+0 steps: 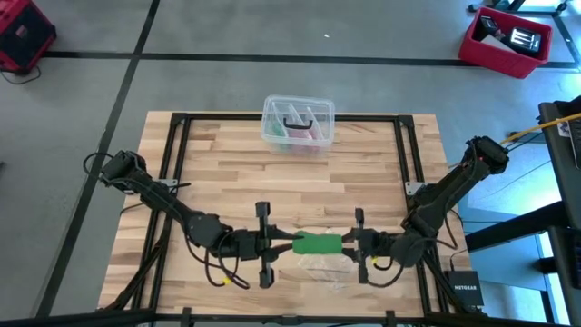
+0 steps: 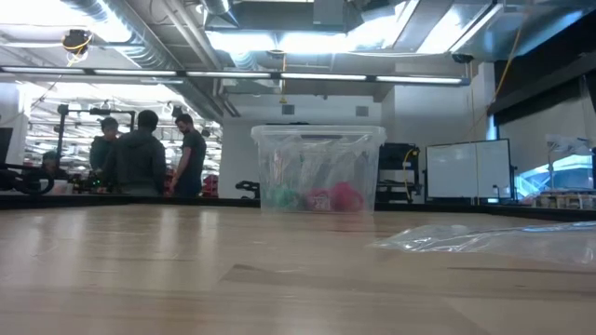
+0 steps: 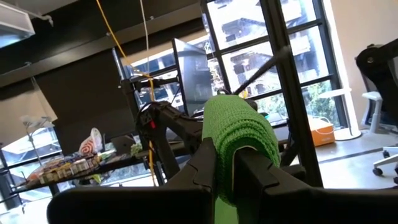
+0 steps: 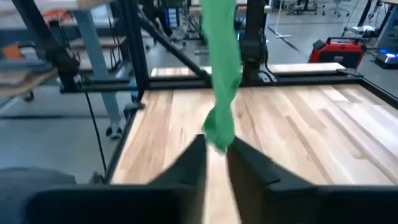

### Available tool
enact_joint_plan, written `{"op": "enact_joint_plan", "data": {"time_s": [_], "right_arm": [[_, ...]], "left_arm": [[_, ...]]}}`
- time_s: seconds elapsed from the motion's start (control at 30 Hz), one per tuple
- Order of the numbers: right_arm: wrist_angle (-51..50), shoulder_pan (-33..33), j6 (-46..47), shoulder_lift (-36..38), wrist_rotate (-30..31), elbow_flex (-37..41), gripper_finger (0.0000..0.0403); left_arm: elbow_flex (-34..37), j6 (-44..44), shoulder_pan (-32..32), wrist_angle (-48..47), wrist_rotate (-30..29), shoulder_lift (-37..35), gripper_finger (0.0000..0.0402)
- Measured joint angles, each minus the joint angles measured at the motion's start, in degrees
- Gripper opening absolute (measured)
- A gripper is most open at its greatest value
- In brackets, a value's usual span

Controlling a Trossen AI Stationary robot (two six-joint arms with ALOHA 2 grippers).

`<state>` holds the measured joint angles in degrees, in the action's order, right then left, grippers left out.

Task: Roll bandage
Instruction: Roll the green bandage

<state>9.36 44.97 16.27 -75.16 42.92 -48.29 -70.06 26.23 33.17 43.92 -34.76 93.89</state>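
**Between both grippers, bandage stretched crosswise**

At table's near edge: bandage (image 1: 318, 242) slung between left gripper (image 1: 270, 242) and right gripper (image 1: 356, 242), long axis running left to right. Left jaws clamped on the rolled end. Right jaws narrow, seemingly pinching the loose tail, though contact is hard to confirm. Both arms raised, forearms angled inward, wrists facing. Farther back: clear box (image 1: 298, 123).

Bright overhead lights, slight wrist-cam blur

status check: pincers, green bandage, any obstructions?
Left pincer shut on bright green elastic fabric bandage. Right pincer at its other end, grip unclear. Crinkled clear plastic bag lies underneath.
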Motion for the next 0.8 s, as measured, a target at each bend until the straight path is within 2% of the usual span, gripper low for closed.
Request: {"op": "enact_joint_plan", "data": {"time_s": [0.1, 0.37, 0.57, 0.7, 0.8], "right_arm": [[-1.94, 0.04, 0.23, 0.00, 0.01, 0.01, 0.0012], [-1.24, 0.04, 1.11, 0.00, 0.75, 0.02, 0.0008], [-3.18, 0.00, 6.80, 0.02, -6.69, 0.02, 0.0009], [-2.74, 0.05, 3.47, 1.48, -14.81, -0.06, 0.0009], [-2.61, 0.04, 4.06, 2.88, -17.05, -0.09, 0.0009]], "left_arm": [[0.00, -0.01, 0.20, 0.00, 0.00, 0.00, 0.0021], [0.00, 0.00, 0.76, 0.00, 0.00, 0.00, 0.0021], [0.00, 0.91, 0.80, 0.20, 0.00, 0.02, 0.0021], [0.00, 0.89, 0.89, 0.20, -0.02, 0.02, 0.0021], [0.01, 0.84, 1.03, 0.49, 0.00, 0.02, 0.0021]]}}
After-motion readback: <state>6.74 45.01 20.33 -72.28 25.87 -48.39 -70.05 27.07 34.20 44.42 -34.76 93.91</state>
